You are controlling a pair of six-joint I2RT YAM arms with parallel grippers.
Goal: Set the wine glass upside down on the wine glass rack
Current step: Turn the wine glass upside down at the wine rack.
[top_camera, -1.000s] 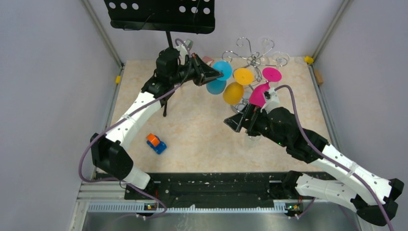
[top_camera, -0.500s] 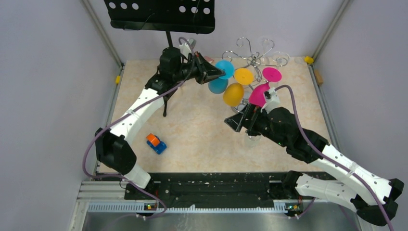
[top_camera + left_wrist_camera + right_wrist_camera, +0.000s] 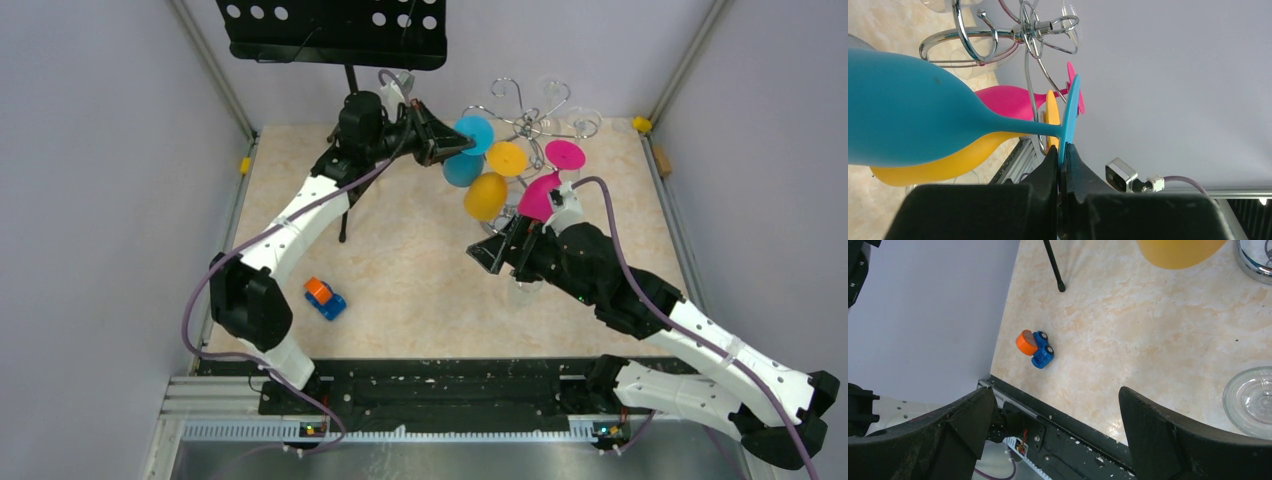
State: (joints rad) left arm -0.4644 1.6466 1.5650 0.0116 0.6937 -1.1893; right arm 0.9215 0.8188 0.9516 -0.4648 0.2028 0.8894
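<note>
Left gripper (image 3: 1062, 156) is pinched tight on the edge of the flat round foot of the matte blue wine glass (image 3: 913, 125), which it carries in the air just beside the shiny chrome wire wine glass rack (image 3: 525, 122) standing by the far edge of the tabletop (image 3: 400, 260). The glass looks already inverted, bowl below foot.

To finish well, I'd keep that pinch firm, slide the stem sideways into a free curled hook until the foot rests on the wire, and steer clear of the yellow glass (image 3: 485, 195) and the pink glass (image 3: 540, 195) hanging close by. Let go only once the foot is seated.

The right gripper (image 3: 492, 258) hovers mid-tabletop with its fingers spread wide, holding nothing.
</note>
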